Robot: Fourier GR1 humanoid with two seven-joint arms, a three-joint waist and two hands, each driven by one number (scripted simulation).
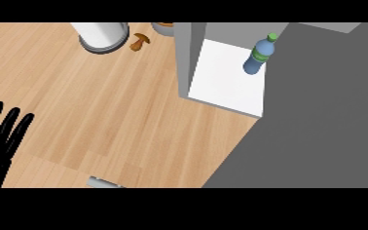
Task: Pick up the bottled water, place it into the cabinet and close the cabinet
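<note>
One hand in view, the black left hand: at the view's left edge, fingers straight and spread, pointing up, holding nothing; resting well apart from the cabinet.
Light wooden worktop: bare planks between the hand and the cabinet.
White cylindrical canister with a grey base: at the far edge, left of the cabinet; no part of the task.
Small brown mushroom: just beside the canister, on its right.
Grey-walled cabinet with a white floor: front open, inside visible.
Blue plastic water bottle with a green cap and green label: upright on the cabinet's white floor, toward its right side; no hand touches it.
Bottle's look: slim, clear blue body, green band round its middle, round green cap on; no dent or spill to be seen.
Broad grey panel: fills the right of the view; whether it is the door or the cabinet's outside cannot be told.
Right hand: nowhere in the view.
Done, by judgement: pick-up and placing, since the bottle stands inside, released.
Left to do: closing the cabinet.
</note>
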